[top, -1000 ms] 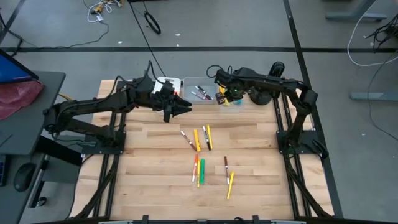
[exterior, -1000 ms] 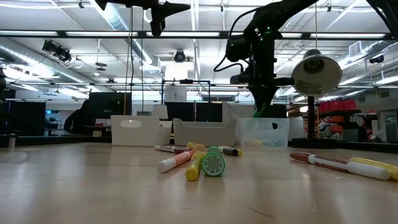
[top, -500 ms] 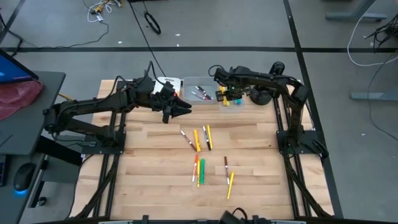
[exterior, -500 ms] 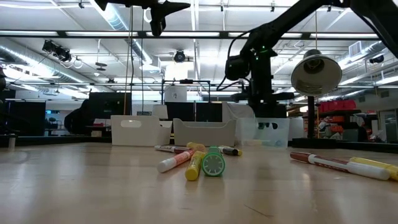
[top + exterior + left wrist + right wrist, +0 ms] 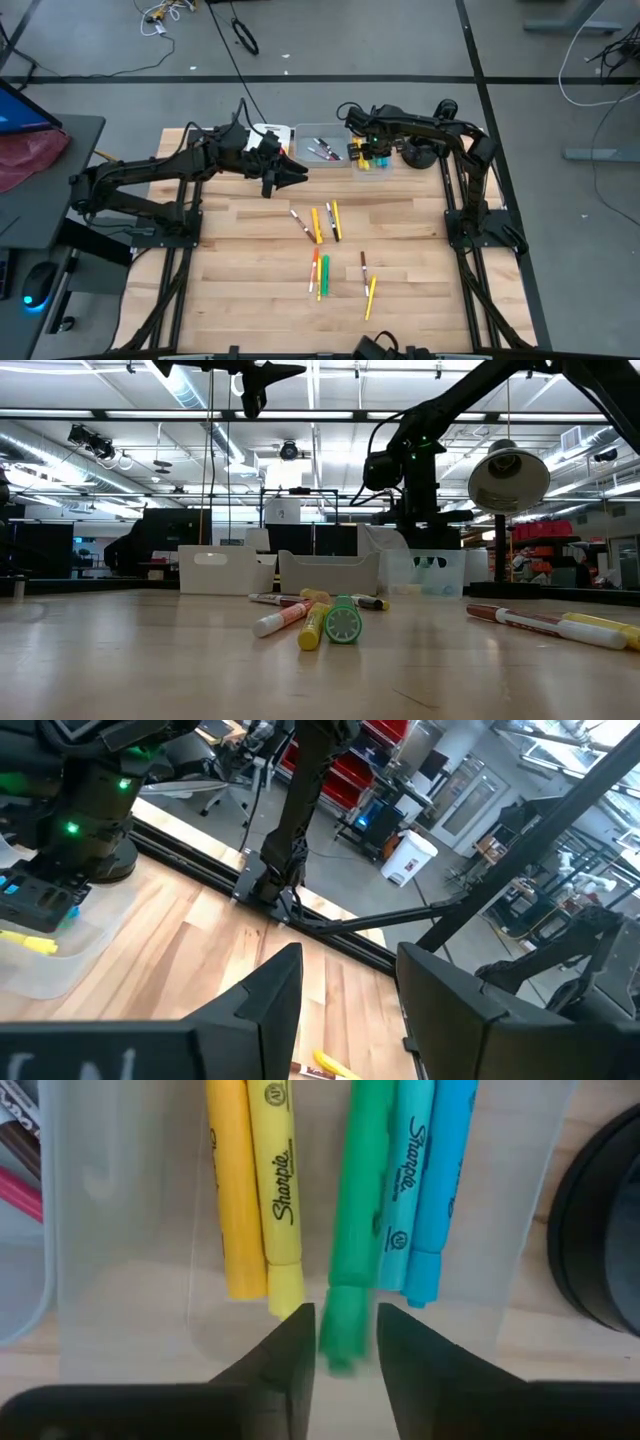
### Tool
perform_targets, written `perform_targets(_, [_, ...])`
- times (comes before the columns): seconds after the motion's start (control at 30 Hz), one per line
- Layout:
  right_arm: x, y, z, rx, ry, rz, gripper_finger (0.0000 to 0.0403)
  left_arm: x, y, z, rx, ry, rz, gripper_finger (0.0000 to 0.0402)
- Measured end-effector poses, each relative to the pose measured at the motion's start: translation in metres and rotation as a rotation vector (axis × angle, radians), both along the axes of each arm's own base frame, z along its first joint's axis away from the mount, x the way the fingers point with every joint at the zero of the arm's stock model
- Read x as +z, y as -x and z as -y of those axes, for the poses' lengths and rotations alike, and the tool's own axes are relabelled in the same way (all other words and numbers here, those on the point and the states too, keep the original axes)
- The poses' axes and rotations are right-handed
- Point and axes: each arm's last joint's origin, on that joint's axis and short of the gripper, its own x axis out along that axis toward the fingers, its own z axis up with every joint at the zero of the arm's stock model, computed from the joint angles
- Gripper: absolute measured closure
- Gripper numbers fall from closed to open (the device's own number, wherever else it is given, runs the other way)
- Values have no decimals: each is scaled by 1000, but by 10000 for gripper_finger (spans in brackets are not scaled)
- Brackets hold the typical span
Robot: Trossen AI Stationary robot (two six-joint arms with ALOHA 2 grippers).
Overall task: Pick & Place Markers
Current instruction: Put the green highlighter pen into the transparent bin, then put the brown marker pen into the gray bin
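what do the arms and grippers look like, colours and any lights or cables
Both arms are matte black with jointed tubular links. The left gripper tapers to two flat, dark, pointed fingers. The right gripper shows small green lights, and black cables run along the right arm.

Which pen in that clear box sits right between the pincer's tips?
The green pen. It lies between the yellow pens and blue ones, its end in the right pincer's open gap.
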Motion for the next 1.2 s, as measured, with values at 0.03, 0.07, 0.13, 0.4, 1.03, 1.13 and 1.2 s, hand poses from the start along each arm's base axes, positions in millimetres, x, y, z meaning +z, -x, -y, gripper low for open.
perform_targets(0.03, [0, 0, 0, 1, 0, 1, 284, 0, 0, 0, 0, 0, 0, 232])
perform_targets(0.07, [0, 0, 0, 1, 0, 1, 280, 0, 0, 0, 0, 0, 0, 232])
perform_targets(0.13, [0, 0, 0, 9, 0, 0, 271, 0, 0, 0, 0, 0, 0, 232])
perform_targets(0.4, [20, 2, -6, 67, 47, 49, 222, 0, 0, 0, 3, 1, 0, 232])
perform_targets(1.03, [139, -11, -133, 701, 362, 468, 186, 0, 0, -1, 39, -5, -1, 232])
perform_targets(1.13, [152, -6, -158, 815, 384, 506, 185, 0, -1, 0, 59, -9, -2, 232])
perform_targets(1.2, [160, 1, -173, 875, 405, 517, 185, 0, -2, 4, 83, -14, -3, 234])
